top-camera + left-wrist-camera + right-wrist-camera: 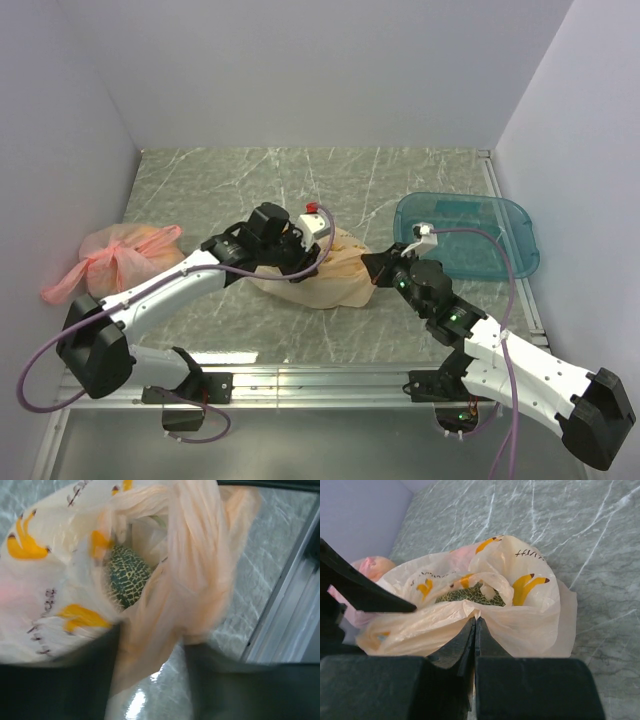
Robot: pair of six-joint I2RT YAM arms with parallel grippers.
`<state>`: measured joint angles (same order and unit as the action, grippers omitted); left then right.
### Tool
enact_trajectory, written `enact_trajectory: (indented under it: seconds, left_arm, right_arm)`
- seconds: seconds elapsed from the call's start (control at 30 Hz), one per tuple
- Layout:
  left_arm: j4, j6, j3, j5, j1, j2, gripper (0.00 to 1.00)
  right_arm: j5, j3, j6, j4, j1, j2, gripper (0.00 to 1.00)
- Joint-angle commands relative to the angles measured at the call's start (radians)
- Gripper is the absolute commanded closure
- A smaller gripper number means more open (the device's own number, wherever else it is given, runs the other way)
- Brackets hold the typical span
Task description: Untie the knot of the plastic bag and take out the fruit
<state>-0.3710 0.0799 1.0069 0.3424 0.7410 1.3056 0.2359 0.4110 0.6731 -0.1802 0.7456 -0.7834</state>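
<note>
**A:** Where do we stand? We find no tied knot on the melon's bag. The mouth of the plastic bag (335, 288) gapes, and the left wrist view looks straight in at the netted melon (127, 575).

**B:** So we judge the untying done, or nearly so. The emptying is not begun: the melon sits inside, and the bag lies on the table (400, 180) between our two arms. We make out no other fruit for certain, only a reddish blush through the plastic.

**A:** And our claws?

**B:** The right gripper (475, 622) is closed tight, with the bag's near rim pinched between its tips. The left gripper (152, 645) has its jaws apart, with one loose handle strip (200, 570) running down between them. The view is blurred, so we cannot tell whether it has hold of the strip or only straddles it.

**A:** Anything we can read?

**B:** The bag carries yellow-orange banana-shaped prints (527, 587) and short lines of dark lettering (527, 554). They are creased and turned away, so we cannot read them and see no brand name.
</note>
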Motion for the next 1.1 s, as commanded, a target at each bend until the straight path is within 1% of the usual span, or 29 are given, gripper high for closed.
enact_trajectory:
  seconds: [0.0,0.07,0.1,0.13,0.2,0.27,0.3,0.33,0.37,0.4,0.43,0.47,0.5,0.53,0.63,0.7,0.73,0.77,0.8,0.83,0.87,0.9,0.93,0.97,1.0,1.03,1.07]
  left_arm:
    - [0.044,-0.022,0.052,-0.075,0.003,0.018,0.64]
    - [0.069,-0.067,0.045,-0.127,0.004,0.011,0.91]
    - [0.073,-0.074,0.039,-0.179,0.003,-0.006,0.99]
    - [0.087,-0.135,0.016,-0.206,0.003,-0.018,0.99]
    - [0.107,-0.189,-0.017,-0.284,0.004,-0.070,0.99]
    - [0.127,-0.299,-0.083,-0.443,0.003,-0.118,0.99]
    - [0.135,-0.346,-0.109,-0.507,0.001,-0.178,0.99]
    - [0.141,-0.449,-0.169,-0.646,-0.002,-0.212,0.99]
    - [0.136,-0.509,-0.198,-0.707,-0.009,-0.248,0.99]
    - [0.133,-0.566,-0.258,-0.751,-0.018,-0.322,0.99]
    - [0.127,-0.683,-0.290,-0.793,-0.046,-0.359,0.99]
    - [0.115,-0.744,-0.322,-0.843,-0.060,-0.432,1.00]
    - [0.113,-0.800,-0.356,-0.855,-0.072,-0.469,0.99]
    - [0.118,-0.881,-0.425,-0.853,-0.090,-0.506,0.99]
    - [0.110,-0.986,-0.529,-0.855,-0.094,-0.633,1.00]
    - [0.099,-1.016,-0.577,-0.849,-0.094,-0.713,1.00]
    - [0.103,-1.003,-0.590,-0.833,-0.095,-0.739,0.99]
    - [0.103,-0.996,-0.599,-0.824,-0.094,-0.788,0.99]
    - [0.098,-0.990,-0.603,-0.813,-0.095,-0.807,0.99]
    - [0.086,-0.974,-0.607,-0.809,-0.094,-0.824,0.99]
    - [0.083,-0.958,-0.607,-0.803,-0.094,-0.838,1.00]
    - [0.083,-0.944,-0.607,-0.784,-0.095,-0.861,0.99]
    - [0.089,-0.915,-0.607,-0.777,-0.095,-0.870,1.00]
    - [0.090,-0.905,-0.608,-0.769,-0.095,-0.876,1.00]
    - [0.095,-0.901,-0.610,-0.764,-0.095,-0.885,0.99]
    - [0.099,-0.891,-0.613,-0.743,-0.095,-0.888,0.99]
    - [0.115,-0.887,-0.614,-0.735,-0.095,-0.888,0.99]
  right_arm:
    - [-0.004,0.000,0.013,-0.045,-0.002,0.001,1.00]
    - [0.008,-0.009,0.014,-0.032,0.000,0.012,1.00]
    - [0.014,-0.014,0.019,-0.015,0.000,0.019,1.00]
    - [0.025,-0.021,0.020,-0.005,0.000,0.029,1.00]
    - [0.045,-0.047,0.032,0.028,-0.002,0.068,1.00]
    - [0.078,-0.079,0.049,0.059,-0.002,0.122,1.00]
    - [0.100,-0.089,0.077,0.108,-0.002,0.142,1.00]
    - [0.124,-0.098,0.092,0.134,0.000,0.159,1.00]
    - [0.152,-0.116,0.106,0.157,-0.003,0.192,1.00]
    - [0.158,-0.124,0.124,0.197,-0.003,0.208,1.00]
    - [0.158,-0.132,0.128,0.209,-0.003,0.219,1.00]
    - [0.155,-0.144,0.129,0.222,-0.003,0.233,1.00]
    - [0.149,-0.146,0.132,0.258,-0.003,0.234,1.00]
    - [0.140,-0.147,0.131,0.274,-0.003,0.234,1.00]
    - [0.073,-0.156,0.114,0.303,0.001,0.233,1.00]
    - [0.016,-0.149,0.085,0.323,0.003,0.233,1.00]
    - [-0.003,-0.140,0.069,0.335,0.005,0.233,0.99]
    - [-0.018,-0.108,0.050,0.347,0.011,0.231,0.95]
    - [-0.032,-0.083,0.001,0.385,0.012,0.230,0.84]
    - [-0.040,-0.054,-0.027,0.412,0.015,0.227,0.77]
    - [-0.050,0.018,-0.058,0.438,0.014,0.216,0.70]
    - [-0.050,0.061,-0.126,0.494,0.015,0.208,0.57]
    - [-0.047,0.105,-0.160,0.524,0.014,0.185,0.52]
    - [-0.041,0.202,-0.194,0.551,0.015,0.170,0.48]
    - [-0.049,0.251,-0.272,0.592,0.015,0.153,0.44]
    - [-0.062,0.300,-0.309,0.613,0.015,0.109,0.43]
    - [-0.085,0.402,-0.343,0.631,0.015,0.081,0.42]
